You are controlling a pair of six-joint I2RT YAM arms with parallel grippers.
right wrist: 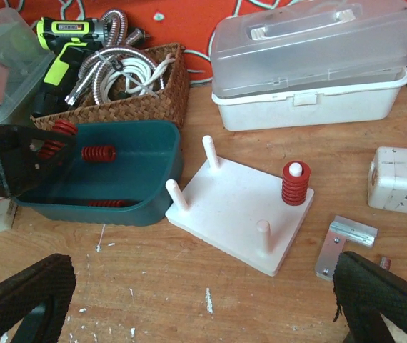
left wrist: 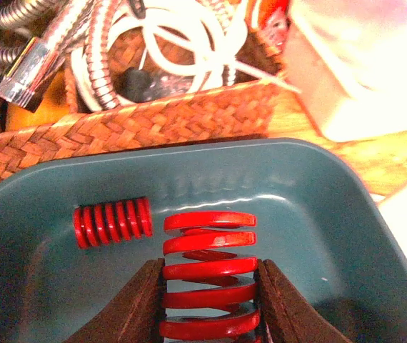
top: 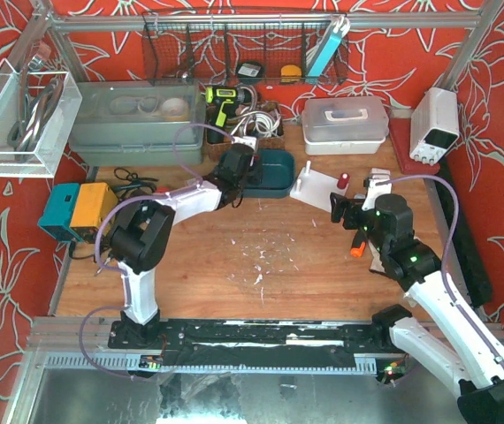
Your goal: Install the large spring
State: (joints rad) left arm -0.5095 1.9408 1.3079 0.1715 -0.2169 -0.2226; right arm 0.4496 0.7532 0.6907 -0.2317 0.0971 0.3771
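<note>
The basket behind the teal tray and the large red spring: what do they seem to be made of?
Basket: woven wicker or rattan, matte brown; the plaited strips show.
Large red spring: probably steel, glossy red coating; its flat coils reflect light.

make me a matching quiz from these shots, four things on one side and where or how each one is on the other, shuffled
1 large spring
2 small spring
3 peg board
4 right gripper

a open, holding nothing
b lying loose in the teal tray
c one red spring on a peg
d pinched by the left gripper

Pairs: 1-d, 2-b, 3-c, 4-a
</note>
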